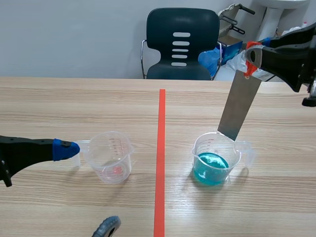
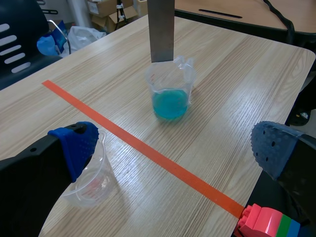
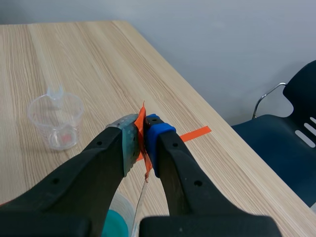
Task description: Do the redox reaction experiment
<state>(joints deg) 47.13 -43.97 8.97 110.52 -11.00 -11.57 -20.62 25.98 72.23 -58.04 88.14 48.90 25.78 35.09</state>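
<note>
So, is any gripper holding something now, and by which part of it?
The right gripper grips the metal strip by its orange-marked top end. The left gripper is open and holds nothing.

I see the left arm [image 1: 24, 153] at the lower left of the scene view as a matte black, tapering limb, its finger capped by a dotted blue pad [image 1: 65, 149]. The right arm [image 1: 289, 54], at the upper right, is the same thick black moulding. In its own wrist view the right gripper [image 3: 143, 143] shows two broad black fingers with small round dimples, one with a blue tip [image 3: 157, 134], the other with a grey-green tip [image 3: 127, 143].
</note>
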